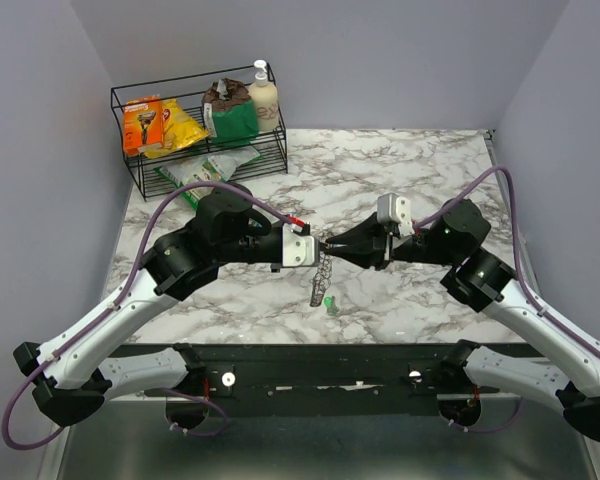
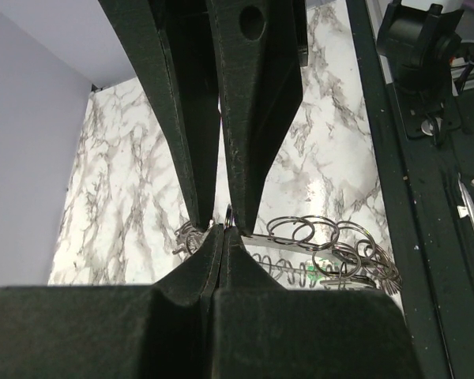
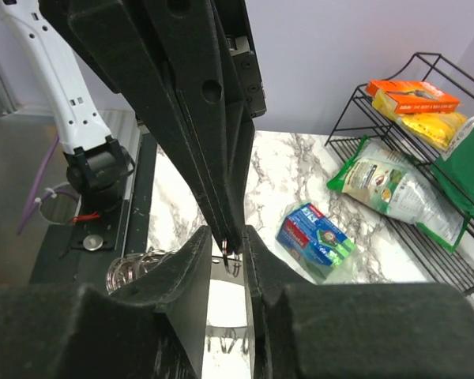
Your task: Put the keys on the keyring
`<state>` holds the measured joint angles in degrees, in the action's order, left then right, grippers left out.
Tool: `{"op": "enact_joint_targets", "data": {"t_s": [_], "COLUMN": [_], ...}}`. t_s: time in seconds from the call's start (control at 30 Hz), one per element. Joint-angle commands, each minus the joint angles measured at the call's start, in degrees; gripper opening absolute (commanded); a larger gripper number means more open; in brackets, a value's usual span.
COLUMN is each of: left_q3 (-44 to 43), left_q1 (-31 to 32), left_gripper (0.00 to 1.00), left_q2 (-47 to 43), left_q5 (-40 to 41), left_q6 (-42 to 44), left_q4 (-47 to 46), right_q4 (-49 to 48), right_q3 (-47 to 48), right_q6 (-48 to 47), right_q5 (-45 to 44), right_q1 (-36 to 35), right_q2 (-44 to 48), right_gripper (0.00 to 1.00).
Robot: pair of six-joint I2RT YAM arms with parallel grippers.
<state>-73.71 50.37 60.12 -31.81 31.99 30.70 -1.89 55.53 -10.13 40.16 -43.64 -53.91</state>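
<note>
My two grippers meet tip to tip above the middle of the marble table [image 1: 410, 170]. My left gripper [image 1: 317, 247] is shut on a small ring of the keyring [image 1: 320, 279], a bunch of silver split rings on a metal strip that hangs down from it. The rings also show in the left wrist view [image 2: 300, 231] and the right wrist view [image 3: 130, 268]. My right gripper [image 1: 331, 246] is slightly open, its fingers [image 3: 186, 268] straddling the left fingertips and that ring. A green-headed key [image 1: 330, 301] hangs from the bunch. Blue and red keys are not visible.
A black wire rack [image 1: 140, 180] with snack packets and a pump bottle [image 1: 264, 95] stands at the back left. A blue packet [image 3: 316, 241] lies on the table in front of it. A black rail [image 1: 310, 365] runs along the near edge.
</note>
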Motion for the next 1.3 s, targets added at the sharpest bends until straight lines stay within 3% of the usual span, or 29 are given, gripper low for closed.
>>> {"op": "enact_joint_targets", "data": {"t_s": [0.0,0.2,0.73,0.83,0.87,0.93,0.97,1.27], "left_q3": [-1.3,-1.0,-0.6,-0.4,-0.4,-0.3,-0.2,0.5], "left_q1": [0.5,0.5,0.8,0.8,0.8,0.8,0.9,1.0], "left_gripper": [0.00,0.00,0.00,0.00,0.00,0.00,0.00,0.00], "left_q2": [-1.0,-1.1,-1.5,-1.6,-1.7,-1.8,-1.8,-2.6], "left_q5": [1.0,1.2,-0.2,-0.1,0.0,-0.1,-0.1,0.3], "left_q6": [1.0,1.1,0.6,0.5,0.5,0.6,0.4,0.4], "left_q4": [-0.2,-0.2,-1.0,-1.1,-1.1,-1.3,-1.3,-1.9], "right_q4": [3.4,3.6,6.0,6.0,6.1,6.2,6.2,5.7], "right_q3": [1.9,0.2,-0.6,-0.5,-0.5,-0.5,-0.2,-1.3], "right_q6": [-1.4,-2.0,-3.7,-3.7,-3.8,-3.8,-3.9,-5.3], "right_q5": [-2.5,-2.2,-1.8,-2.0,-2.0,-2.2,-2.3,-2.5], "right_q1": [-0.5,-0.5,-0.5,-0.5,-0.5,-0.5,-0.5,-0.5], "right_q2": [-0.1,1.9,0.6,0.4,0.4,0.1,0.1,1.0], "right_gripper": [0.28,0.36,0.36,0.30,0.20,0.12,0.01,0.01]}}
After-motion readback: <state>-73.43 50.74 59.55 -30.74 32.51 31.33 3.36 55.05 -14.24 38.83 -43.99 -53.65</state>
